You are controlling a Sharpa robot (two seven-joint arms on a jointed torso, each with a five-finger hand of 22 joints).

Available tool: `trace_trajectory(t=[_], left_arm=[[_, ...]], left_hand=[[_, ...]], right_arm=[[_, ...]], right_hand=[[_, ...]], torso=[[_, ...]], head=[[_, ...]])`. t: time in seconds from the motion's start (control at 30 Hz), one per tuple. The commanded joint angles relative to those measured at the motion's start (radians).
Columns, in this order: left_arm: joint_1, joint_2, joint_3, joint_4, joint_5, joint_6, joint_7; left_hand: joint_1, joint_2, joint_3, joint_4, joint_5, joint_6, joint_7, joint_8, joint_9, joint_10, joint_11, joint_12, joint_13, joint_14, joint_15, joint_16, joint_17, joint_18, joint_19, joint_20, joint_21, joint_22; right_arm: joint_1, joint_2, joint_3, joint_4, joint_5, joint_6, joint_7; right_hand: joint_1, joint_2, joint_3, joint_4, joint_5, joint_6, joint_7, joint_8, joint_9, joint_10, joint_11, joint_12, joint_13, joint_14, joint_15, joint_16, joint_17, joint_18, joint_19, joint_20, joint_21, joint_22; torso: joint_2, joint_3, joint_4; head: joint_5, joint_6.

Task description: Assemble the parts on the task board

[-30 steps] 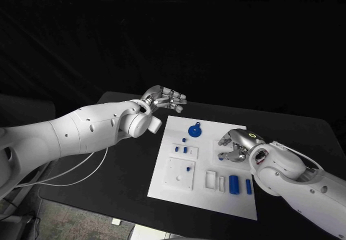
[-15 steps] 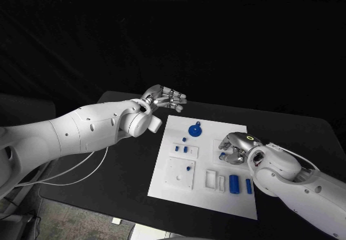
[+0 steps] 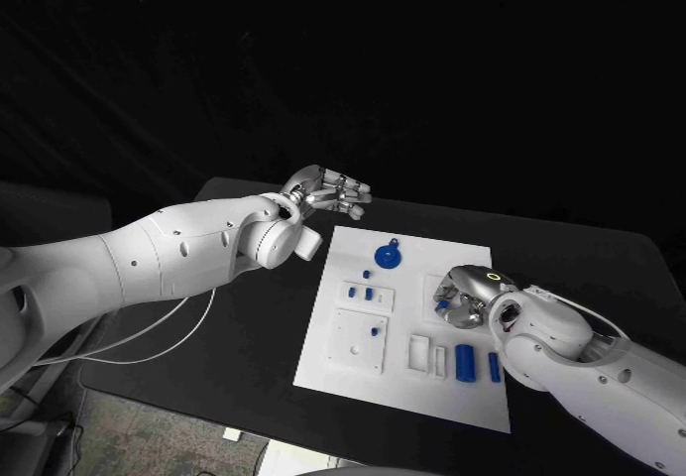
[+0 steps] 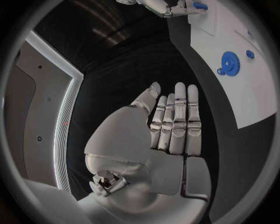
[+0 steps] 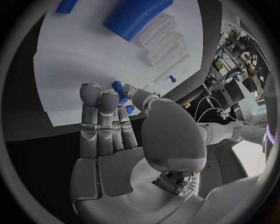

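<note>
The white task board [image 3: 414, 392] lies mid-table. My right hand [image 3: 462, 297] hovers low over its middle, by a white block. It is closing on a small blue part [image 5: 119, 91] between thumb and fingers; the left wrist view shows the same hand [image 4: 169, 8] with that blue part [image 4: 200, 5]. My left hand [image 3: 327, 190] hangs beyond the board's far left corner with its fingers [image 4: 178, 116] straight and side by side, holding nothing. A blue gear [image 3: 388, 260] sits on the far part of the board, and a blue cylinder [image 3: 463, 362] stands near the front beside a thinner blue piece [image 3: 494, 368].
Small blue pegs [image 3: 361, 294] stand in a white block on the board's left side, and another peg [image 3: 375, 335] is in the square plate below it. White slotted holders [image 3: 426, 357] stand beside the cylinder. Black table [image 3: 229, 327] surrounds the board; a white cable [image 3: 158, 342] trails at left.
My right hand has eased slightly lower and leftward over the board's middle and is closing around the blue part. The left hand has stayed where it was.
</note>
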Motion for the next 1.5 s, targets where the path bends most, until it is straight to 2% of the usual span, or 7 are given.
trace_trajectory(t=[0.03, 0.4, 0.9, 1.03, 1.27, 1.43, 1.5], left_arm=[[0.001, 0.002, 0.001, 0.001, 0.007, 0.012, 0.008], [0.001, 0.002, 0.001, 0.001, 0.007, 0.013, 0.007], [0.001, 0.000, 0.000, -0.006, 0.007, 0.019, 0.005], [0.001, 0.001, 0.000, -0.010, 0.007, 0.019, 0.006], [0.001, 0.005, 0.000, -0.015, 0.008, 0.019, 0.007], [0.001, 0.009, 0.000, -0.016, 0.009, 0.020, 0.007], [0.001, 0.010, 0.000, -0.017, 0.009, 0.021, 0.007]], left_hand=[[-0.002, -0.005, 0.003, 0.003, 0.005, -0.003, 0.001, -0.001, 0.000, -0.003, 0.001, 0.000, 0.000, -0.001, 0.005, -0.005, -0.001, 0.020, 0.000, 0.001, -0.004, -0.001], [-0.002, -0.005, 0.003, 0.003, 0.005, -0.003, 0.001, -0.001, 0.000, -0.003, 0.001, 0.000, 0.000, -0.001, 0.005, -0.005, -0.001, 0.020, 0.000, 0.001, -0.004, -0.001], [-0.006, -0.009, 0.028, 0.000, 0.042, -0.001, 0.001, 0.000, 0.000, -0.005, 0.002, 0.000, 0.000, -0.002, 0.005, -0.006, -0.002, 0.021, -0.008, -0.001, 0.001, 0.029], [-0.008, -0.010, 0.029, 0.001, 0.042, -0.003, 0.001, -0.001, 0.000, -0.005, 0.002, 0.000, 0.000, -0.002, 0.005, -0.006, -0.002, 0.021, -0.008, 0.000, 0.001, 0.031], [-0.008, -0.010, 0.029, 0.001, 0.042, -0.003, 0.001, -0.001, 0.000, -0.005, 0.002, 0.000, 0.000, -0.002, 0.005, -0.006, -0.002, 0.021, -0.008, 0.000, 0.001, 0.031], [-0.008, -0.010, 0.029, 0.001, 0.042, -0.003, 0.001, -0.001, 0.000, -0.005, 0.002, 0.000, 0.000, -0.002, 0.005, -0.006, -0.002, 0.021, -0.008, 0.000, 0.001, 0.031], [-0.008, -0.010, 0.029, 0.001, 0.042, -0.003, 0.001, -0.001, 0.000, -0.005, 0.002, 0.000, 0.000, -0.002, 0.005, -0.006, -0.002, 0.021, -0.008, 0.000, 0.001, 0.031]], right_arm=[[0.000, 0.001, -0.001, 0.000, -0.008, 0.000, 0.004], [-0.002, 0.004, -0.003, 0.005, -0.024, -0.076, 0.004], [-0.003, -0.008, 0.000, 0.027, 0.020, -0.142, 0.001], [-0.002, -0.022, 0.008, 0.069, 0.075, -0.146, 0.016], [-0.001, -0.026, 0.013, 0.128, 0.150, -0.150, 0.057], [-0.001, -0.005, 0.002, 0.138, 0.157, -0.145, 0.076], [-0.001, 0.008, -0.014, 0.140, 0.142, -0.146, 0.083]], right_hand=[[-0.007, 0.012, 0.007, -0.005, -0.003, 0.016, -0.001, -0.003, 0.001, 0.023, -0.005, 0.002, 0.001, 0.002, -0.009, -0.001, 0.002, -0.016, 0.046, -0.011, 0.009, 0.003], [0.032, 0.074, 0.016, -0.076, -0.003, 0.116, -0.018, 0.001, 0.014, 0.131, -0.036, 0.006, 0.006, 0.002, -0.032, -0.001, 0.011, -0.033, 0.046, -0.033, 0.041, 0.025], [0.004, 0.075, 0.065, -0.108, -0.001, 0.140, -0.025, -0.002, 0.020, 0.155, -0.042, 0.005, 0.006, 0.004, -0.037, -0.009, 0.020, -0.042, 0.043, -0.042, 0.048, 0.047], [0.004, 0.076, 0.065, -0.110, -0.001, 0.141, -0.025, -0.002, 0.020, 0.156, -0.043, 0.005, 0.006, 0.004, -0.038, -0.010, 0.021, -0.042, 0.043, -0.042, 0.048, 0.049], [0.003, 0.079, 0.058, -0.113, 0.000, 0.144, -0.026, -0.002, 0.020, 0.159, -0.044, 0.005, 0.006, 0.004, -0.039, -0.013, 0.022, -0.040, 0.043, -0.043, 0.045, 0.053], [0.003, 0.082, 0.054, -0.114, 0.002, 0.143, -0.026, -0.003, 0.020, 0.158, -0.043, 0.004, 0.006, 0.004, -0.039, -0.017, 0.022, -0.038, 0.041, -0.043, 0.033, 0.051], [0.003, 0.082, 0.054, -0.114, 0.002, 0.143, -0.026, -0.003, 0.020, 0.158, -0.043, 0.004, 0.006, 0.004, -0.039, -0.017, 0.022, -0.038, 0.041, -0.043, 0.033, 0.051]], torso=[[0.000, 0.0002, -0.0011], [0.000, 0.0005, -0.0006], [-0.003, 0.0044, -0.0040], [-0.002, -0.0007, -0.0013], [-0.001, -0.0002, -0.0003], [-0.002, -0.0015, -0.0018], [-0.003, -0.0015, -0.0018]], head=[[0.000, -0.001], [0.000, -0.003], [0.000, 0.004], [-0.003, 0.005], [0.005, 0.001], [0.009, 0.001], [0.015, -0.001]])
